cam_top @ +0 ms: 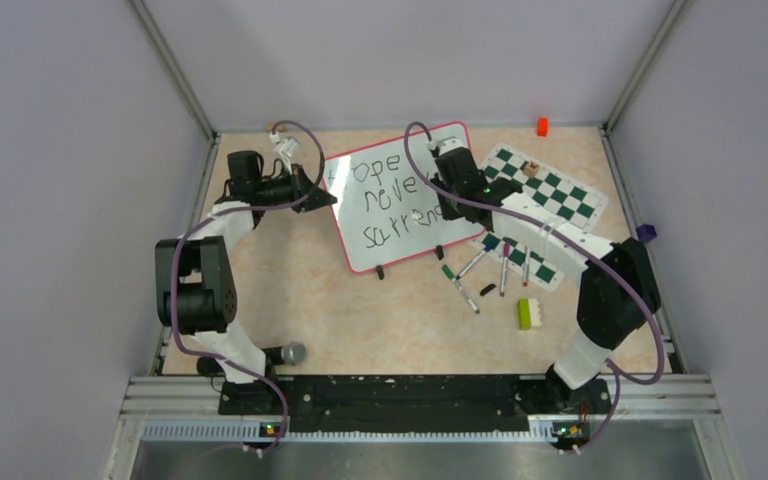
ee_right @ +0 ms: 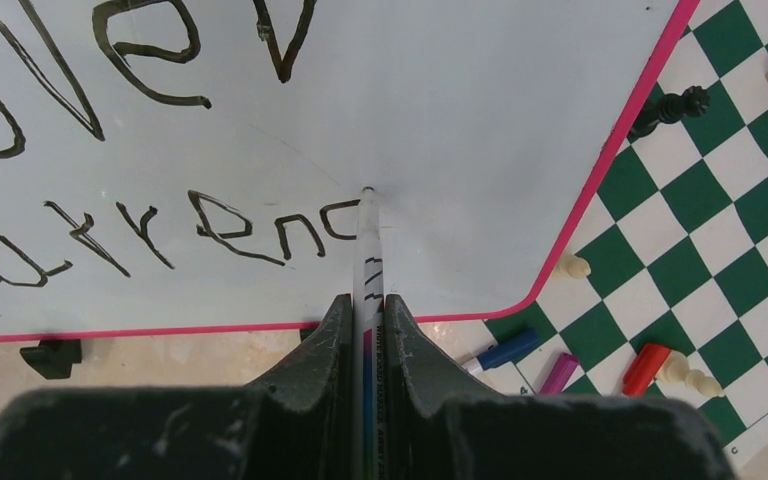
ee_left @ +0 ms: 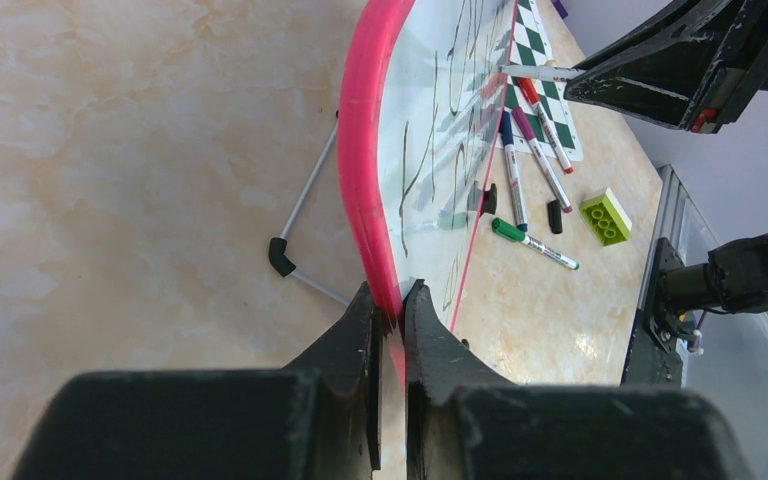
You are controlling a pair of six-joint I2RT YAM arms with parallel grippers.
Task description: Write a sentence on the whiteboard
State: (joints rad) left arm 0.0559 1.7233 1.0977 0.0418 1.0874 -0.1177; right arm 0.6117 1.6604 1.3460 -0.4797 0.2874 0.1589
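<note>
The whiteboard (cam_top: 390,205) with a pink rim leans on its stand at the back middle of the table. The sentence (cam_top: 388,198) is in three dark lines, "Hope", "never", "surrend"; in the right wrist view the last line (ee_right: 150,235) ends at the pen tip. My left gripper (cam_top: 322,197) is shut on the board's left rim (ee_left: 365,170). My right gripper (cam_top: 447,190) is shut on a whiteboard marker (ee_right: 367,260), whose tip touches the whiteboard (ee_right: 480,120) just right of the last letter.
A green-and-white chess mat (cam_top: 545,200) lies right of the board with chess pieces (ee_right: 668,105). Several capped markers (cam_top: 480,275) and a black cap lie in front of it. A lime brick (cam_top: 526,314), an orange block (cam_top: 542,126) and a purple block (cam_top: 646,232) lie around.
</note>
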